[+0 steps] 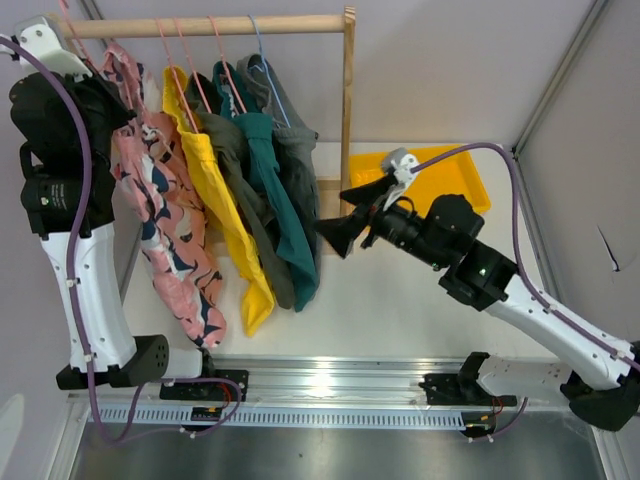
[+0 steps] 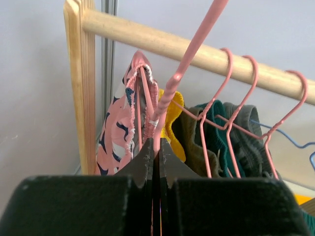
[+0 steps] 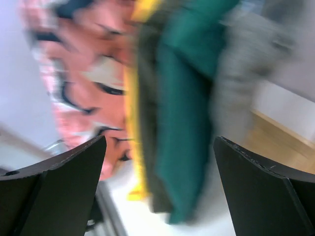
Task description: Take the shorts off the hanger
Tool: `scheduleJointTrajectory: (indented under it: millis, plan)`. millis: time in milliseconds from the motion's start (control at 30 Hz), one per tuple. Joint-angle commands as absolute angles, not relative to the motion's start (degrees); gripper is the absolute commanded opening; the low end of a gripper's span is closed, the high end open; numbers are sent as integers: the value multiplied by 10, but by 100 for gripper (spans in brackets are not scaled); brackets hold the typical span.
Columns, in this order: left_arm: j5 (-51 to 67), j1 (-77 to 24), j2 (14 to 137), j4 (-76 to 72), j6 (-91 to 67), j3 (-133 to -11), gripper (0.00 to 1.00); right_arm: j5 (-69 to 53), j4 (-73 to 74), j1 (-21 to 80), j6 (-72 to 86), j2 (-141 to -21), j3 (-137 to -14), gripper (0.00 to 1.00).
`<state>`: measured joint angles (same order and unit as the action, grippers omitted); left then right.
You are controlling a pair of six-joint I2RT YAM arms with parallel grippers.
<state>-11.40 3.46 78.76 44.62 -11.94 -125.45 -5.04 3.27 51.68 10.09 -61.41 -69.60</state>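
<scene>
**Hanger pinned, right open**

Top: right gripper (image 1: 335, 212), fingers wide and empty, at 3 o'clock of grey shorts (image 1: 300, 165) hanging limp off wooden rail (image 1: 250, 22). Should bite one soft hem, pull down.
Left wrist: left gripper (image 2: 155, 147) pinched shut on thin pink wire hanger (image 2: 182, 69); pink patterned shorts (image 2: 123, 113), ruched elastic waist, at 11 o'clock.
Right wrist: blurred, teal shorts (image 3: 179, 123) ahead.
</scene>
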Motion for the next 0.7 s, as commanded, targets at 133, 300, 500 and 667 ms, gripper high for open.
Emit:
scheduleJointTrajectory:
  millis: [133,300,500,667]
  plan:
    - [-104,26,761,398,-125,-1205,0,19,13,734,40,-756,-866,99]
    - [-103,25,747,396,-127,-1180,0,27,7,782,46,-914,-1012,99]
    - [-94,25,735,400,-130,-1170,0,18,7,789,48,-1039,-1137,99]
    - [-79,25,719,400,-134,-1156,0,25,16,787,41,-1146,-1258,99]
